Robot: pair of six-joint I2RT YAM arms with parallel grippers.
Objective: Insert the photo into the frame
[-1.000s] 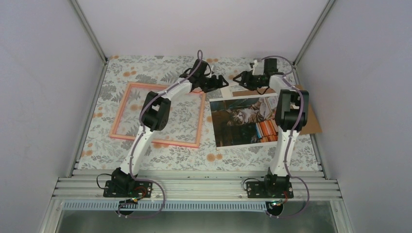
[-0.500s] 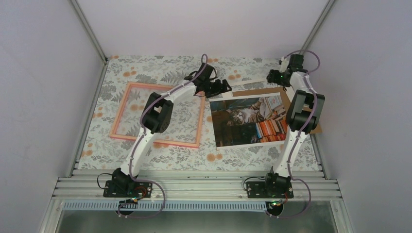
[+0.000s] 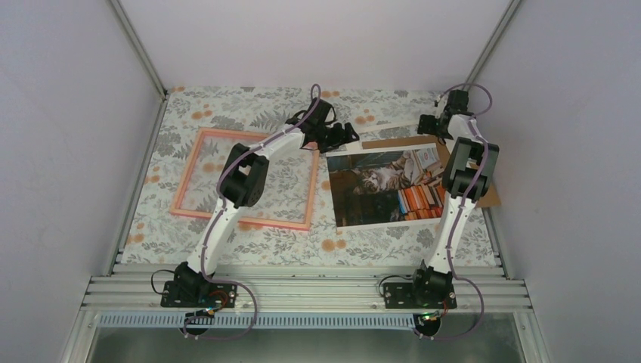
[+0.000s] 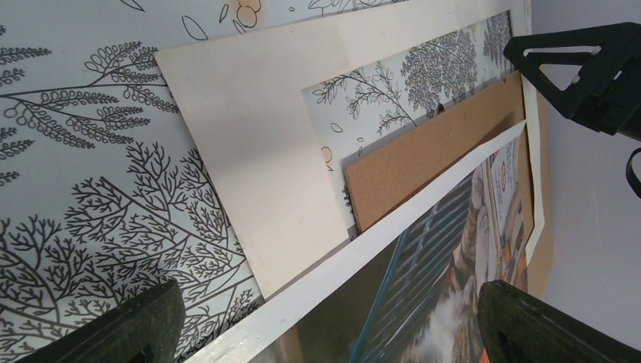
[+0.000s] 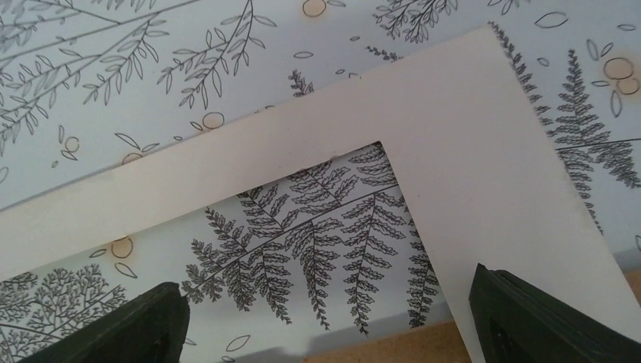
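The photo (image 3: pixel 385 189) lies flat on a brown backing board (image 4: pixel 431 166), with the frame (image 3: pixel 246 178) just to its left. My left pincer (image 3: pixel 348 136), spread wide and empty, hangs above the photo's far left corner. My right pincer (image 3: pixel 428 125), also spread and empty, hovers past its far right corner, over a white mat (image 5: pixel 453 151).

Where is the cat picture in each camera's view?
Top external: the photo lies flat, right of centre.
Left wrist: bottom right, white border showing.
Right wrist: not in it.
Shared landmark: the white card mat, past the photo's far edge.
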